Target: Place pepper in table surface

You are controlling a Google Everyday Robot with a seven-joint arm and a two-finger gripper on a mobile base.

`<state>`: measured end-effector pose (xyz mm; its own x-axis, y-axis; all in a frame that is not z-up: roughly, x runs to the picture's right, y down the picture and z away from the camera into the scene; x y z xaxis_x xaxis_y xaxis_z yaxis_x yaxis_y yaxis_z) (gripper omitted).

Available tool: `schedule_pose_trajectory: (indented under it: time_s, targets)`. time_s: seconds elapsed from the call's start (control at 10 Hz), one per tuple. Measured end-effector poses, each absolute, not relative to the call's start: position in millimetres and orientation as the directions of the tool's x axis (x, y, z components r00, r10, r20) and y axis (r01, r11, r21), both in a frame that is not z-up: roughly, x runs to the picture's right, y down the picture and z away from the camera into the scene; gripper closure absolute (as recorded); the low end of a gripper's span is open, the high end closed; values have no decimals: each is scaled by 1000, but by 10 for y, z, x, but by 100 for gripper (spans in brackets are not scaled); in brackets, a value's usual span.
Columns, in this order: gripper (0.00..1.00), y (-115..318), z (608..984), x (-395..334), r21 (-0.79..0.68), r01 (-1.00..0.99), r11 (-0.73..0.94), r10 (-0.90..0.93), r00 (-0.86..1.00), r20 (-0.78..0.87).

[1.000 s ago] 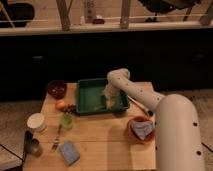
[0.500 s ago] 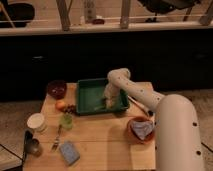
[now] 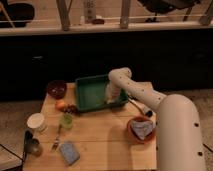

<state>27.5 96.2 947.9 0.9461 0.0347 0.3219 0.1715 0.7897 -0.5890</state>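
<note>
Camera view has the gripper (image 3: 108, 95) low over the tray (image 3: 87, 93), grip unreadable, pepper unseen; best lift clear of the rim, then lower onto the table (image 3: 100, 135).

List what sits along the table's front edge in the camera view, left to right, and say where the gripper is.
Metal cup → fork → blue sponge → orange bowl holding a cloth. All rest on the wooden table. The gripper is farther back, down inside the green tray.
</note>
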Motion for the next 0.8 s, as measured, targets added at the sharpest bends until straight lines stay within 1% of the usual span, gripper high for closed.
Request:
schedule_pose_trajectory:
  time_s: [0.3,0.8]
  targets:
    - [100,958,9481,261,-587,174,791,31,946,323]
    - [100,798,9211,248,-563,210,799,-20,946,324]
